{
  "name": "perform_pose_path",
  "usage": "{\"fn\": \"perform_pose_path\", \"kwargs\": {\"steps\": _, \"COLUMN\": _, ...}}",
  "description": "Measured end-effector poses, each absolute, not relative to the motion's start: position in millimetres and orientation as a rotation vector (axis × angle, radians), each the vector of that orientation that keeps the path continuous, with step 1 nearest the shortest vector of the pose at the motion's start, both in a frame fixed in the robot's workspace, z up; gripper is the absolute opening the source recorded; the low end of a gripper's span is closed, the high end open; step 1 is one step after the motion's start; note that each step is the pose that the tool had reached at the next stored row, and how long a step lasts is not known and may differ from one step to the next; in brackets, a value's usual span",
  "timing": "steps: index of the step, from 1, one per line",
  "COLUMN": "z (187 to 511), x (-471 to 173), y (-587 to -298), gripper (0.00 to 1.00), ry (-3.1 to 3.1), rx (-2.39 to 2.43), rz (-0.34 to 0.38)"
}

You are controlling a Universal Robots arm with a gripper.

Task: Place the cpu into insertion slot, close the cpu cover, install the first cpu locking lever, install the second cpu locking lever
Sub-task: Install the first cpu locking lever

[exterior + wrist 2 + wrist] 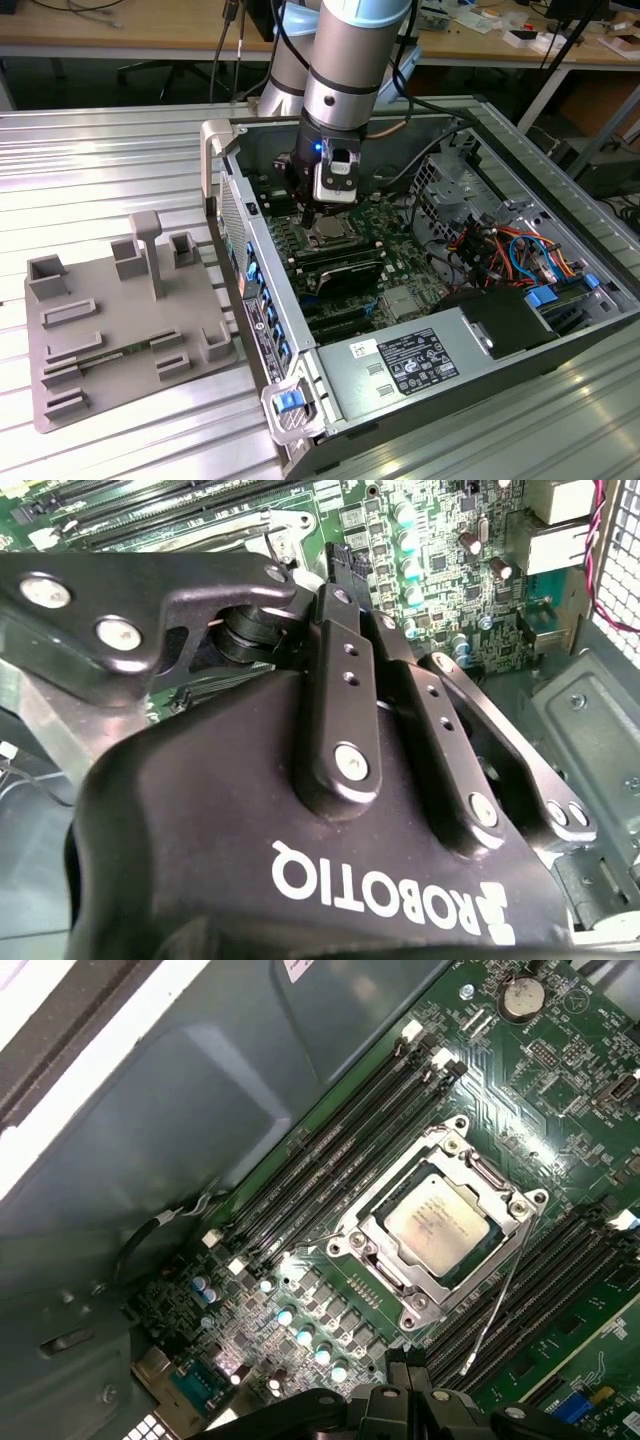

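In the first wrist view the cpu (437, 1222) lies silver-topped in the insertion slot (420, 1310). The silver cpu cover (383, 1257) is folded down flat around it. A thin wire locking lever (500, 1290) sticks out slanted from one corner of the socket, with its free end loose over the RAM slots. My gripper (410, 1378) is shut with nothing in it, and its tips are close to that free end. In the exterior view the gripper (312, 218) hangs just above the cpu (328, 236) inside the open computer case. The second wrist view shows the gripper (315, 572) from behind, over the motherboard.
Long black RAM slots (340, 1150) flank the socket on both sides. The grey case wall (200, 1080) rises close by. The power supply (410, 365) and a cable bundle (500, 250) sit toward the exterior view's right. A grey fixture tray (120, 320) lies on the exterior view's left.
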State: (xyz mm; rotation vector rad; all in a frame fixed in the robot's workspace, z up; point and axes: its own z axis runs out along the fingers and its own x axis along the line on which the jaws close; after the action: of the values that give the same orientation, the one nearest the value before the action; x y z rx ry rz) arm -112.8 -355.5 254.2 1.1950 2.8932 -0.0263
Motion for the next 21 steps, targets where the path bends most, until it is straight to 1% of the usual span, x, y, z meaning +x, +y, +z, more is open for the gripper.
{"fn": "perform_pose_path", "kwargs": {"steps": 21, "z": 254.2, "x": -112.8, "y": -355.5, "gripper": 0.11, "ry": 2.933, "rx": 1.093, "rz": -0.026}}
